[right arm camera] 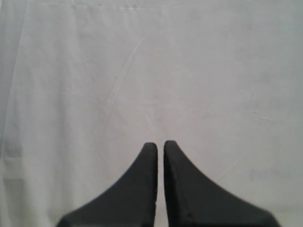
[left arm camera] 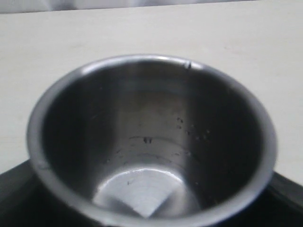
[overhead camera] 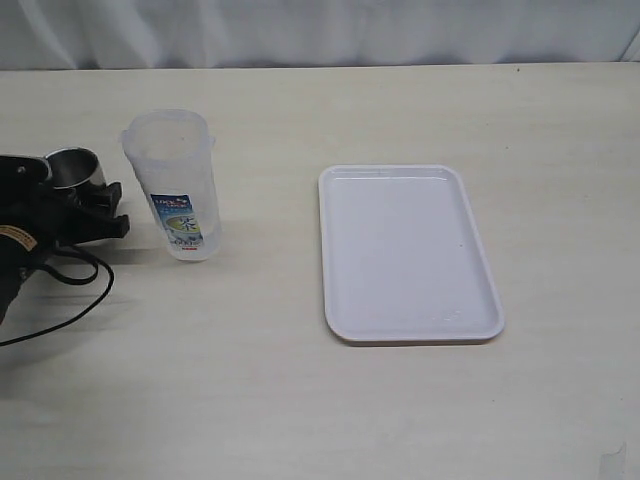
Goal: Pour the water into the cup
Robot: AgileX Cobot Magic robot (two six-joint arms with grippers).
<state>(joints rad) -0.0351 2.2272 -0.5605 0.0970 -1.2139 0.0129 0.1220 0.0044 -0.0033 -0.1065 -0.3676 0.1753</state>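
Observation:
The steel cup [overhead camera: 75,165] stands at the table's left edge, its lower part hidden by my left gripper [overhead camera: 112,208]. That gripper's black fingers lie against both sides of the cup's wall. The left wrist view looks down into the cup [left arm camera: 151,118], with the left gripper [left arm camera: 151,210] around it; droplets cling inside, and I cannot make out the water. A translucent plastic pitcher [overhead camera: 178,185] with a blue-green label stands upright just right of the cup. My right gripper [right arm camera: 160,145] is shut on nothing, facing white cloth, and is out of the exterior view.
A white rectangular tray [overhead camera: 330,250] lies right of centre on the beige table. A black cable [overhead camera: 70,300] loops on the table in front of the left arm. White cloth [overhead camera: 320,30] hangs behind the far edge.

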